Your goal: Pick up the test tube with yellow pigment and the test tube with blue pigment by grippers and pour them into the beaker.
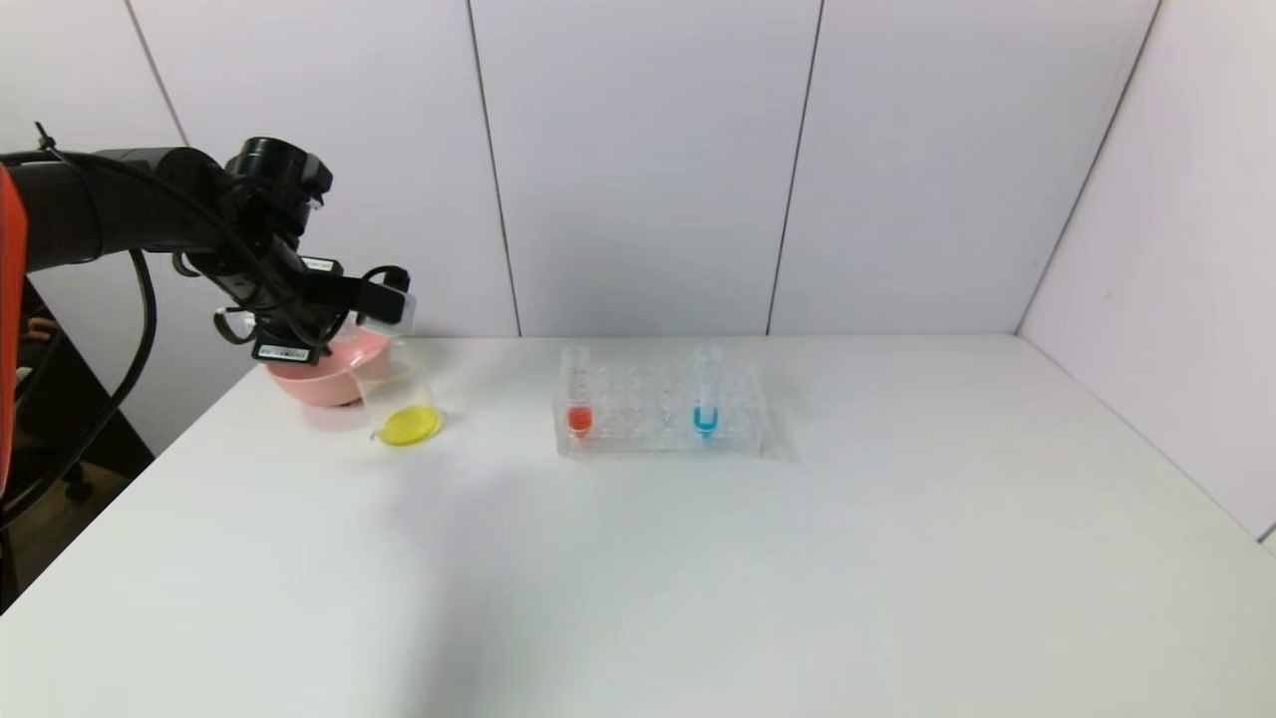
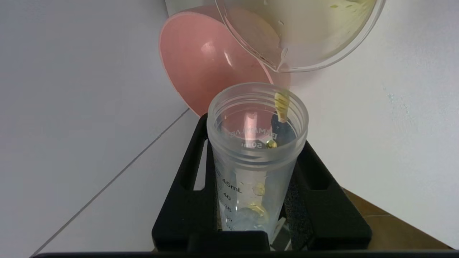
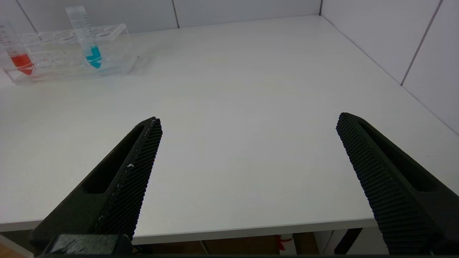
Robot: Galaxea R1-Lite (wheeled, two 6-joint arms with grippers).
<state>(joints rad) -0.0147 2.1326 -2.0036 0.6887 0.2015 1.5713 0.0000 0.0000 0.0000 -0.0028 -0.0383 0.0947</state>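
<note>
Left gripper [image 1: 384, 299] pinches the clear graduated yellow-pigment test tube [image 2: 256, 150], tipped over the clear beaker [image 1: 399, 399] near the table's far-left corner [image 1: 299, 519]. Hold until the last drops fall. Right gripper [image 3: 247, 143] waits, fingers spread.

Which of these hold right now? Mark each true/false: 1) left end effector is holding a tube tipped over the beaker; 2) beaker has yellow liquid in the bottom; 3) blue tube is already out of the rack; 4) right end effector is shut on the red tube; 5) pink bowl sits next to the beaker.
1) True. The left end effector is shut on the test tube with yellow pigment, tipped toward the beaker.
2) True. Yellow liquid lies in the beaker's bottom.
3) False. The test tube with blue pigment stands in the rack.
4) False. The right end effector is open above the table, holding nothing; the red tube stands in the rack.
5) True. The pink bowl sits beside the beaker.
</note>
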